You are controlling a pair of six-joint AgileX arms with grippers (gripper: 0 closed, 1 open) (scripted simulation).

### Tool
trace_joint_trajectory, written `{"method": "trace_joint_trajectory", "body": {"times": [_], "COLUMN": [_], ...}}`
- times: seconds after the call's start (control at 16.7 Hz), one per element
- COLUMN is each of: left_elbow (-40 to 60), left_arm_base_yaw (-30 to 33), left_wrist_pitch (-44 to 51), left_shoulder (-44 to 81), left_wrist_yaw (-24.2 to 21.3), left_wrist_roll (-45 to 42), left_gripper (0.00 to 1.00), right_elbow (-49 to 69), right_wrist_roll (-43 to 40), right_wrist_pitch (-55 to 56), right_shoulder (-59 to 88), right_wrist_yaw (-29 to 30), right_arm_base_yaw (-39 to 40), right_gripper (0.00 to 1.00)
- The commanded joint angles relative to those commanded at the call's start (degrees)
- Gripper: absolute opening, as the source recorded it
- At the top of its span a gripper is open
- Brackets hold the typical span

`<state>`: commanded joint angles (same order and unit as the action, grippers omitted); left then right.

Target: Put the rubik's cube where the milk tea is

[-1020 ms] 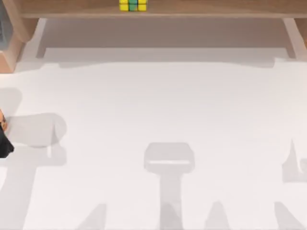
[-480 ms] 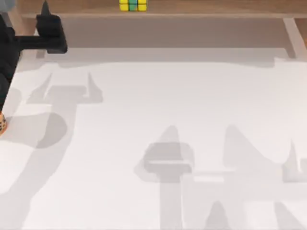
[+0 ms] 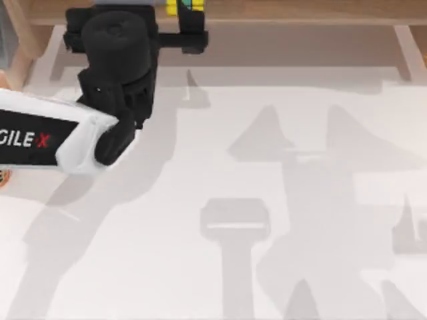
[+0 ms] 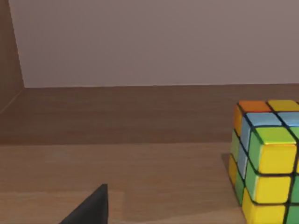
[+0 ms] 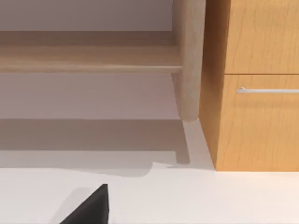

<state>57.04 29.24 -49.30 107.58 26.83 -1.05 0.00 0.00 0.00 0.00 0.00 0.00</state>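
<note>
Table (image 3: 220, 167): white and bare in the near and middle part; shadows of the arms lie across it.
Milk tea (image 3: 3, 177): an orange-brown sliver at the left edge of the table, about the middle of its depth. This is the place where the cube must go at the end.
Left arm (image 3: 60, 137): reaches from the left edge toward the far side; the white link carries the AgileX lettering.
Left gripper (image 3: 190, 30): at the far side, right at the shelf edge, just beside the cube. How wide the fingers stand I cannot tell. In the left wrist view one dark fingertip (image 4: 91, 207) is low, and nothing is between it and the cube, so I judge that nothing is held yet.
Rubik's cube (image 3: 180, 6): on the wooden shelf (image 3: 300, 10) at the far side, a little left of the middle. In the left wrist view the rubik's cube (image 4: 264, 163) sits off to one side, not centred.
Step in hand: the approach to grasp the cube, I judge.
How to do well: first centre the gripper on the cube, so one finger goes each side of two flat faces; then advance slowly and level with the shelf, and close only when the cube is well between the fingers.
Risk: a finger hitting a corner may push the cube deeper on the shelf.
Right arm: parked; its wrist view shows a wooden cabinet (image 5: 257, 93) and a shelf leg (image 5: 189, 60).
</note>
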Motion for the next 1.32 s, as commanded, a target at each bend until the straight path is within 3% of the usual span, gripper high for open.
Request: {"method": "trace_joint_trajectory", "body": {"times": [0.42, 0.84, 1.32], "left_elbow": [9.3, 9.9, 23.2], "left_arm_base_yaw": [4.4, 4.1, 2.0], "left_wrist_pitch": [-8.1, -7.2, -0.1], "left_shoulder": [15.6, 15.6, 21.7], "left_wrist_yaw": [4.2, 4.0, 1.8], "left_wrist_roll": [0.1, 0.1, 0.2], "left_gripper": [1.0, 1.0, 1.0], "right_elbow": [0.0, 0.0, 0.0], "right_wrist_roll": [0.0, 0.0, 0.0], "right_wrist_pitch": [0.0, 0.0, 0.0], "right_shoulder": [0.0, 0.0, 0.0], "right_wrist_yaw": [0.0, 0.0, 0.0], "right_arm_base_yaw": [0.0, 0.0, 0.0], "right_gripper": [1.0, 1.0, 1.0]}}
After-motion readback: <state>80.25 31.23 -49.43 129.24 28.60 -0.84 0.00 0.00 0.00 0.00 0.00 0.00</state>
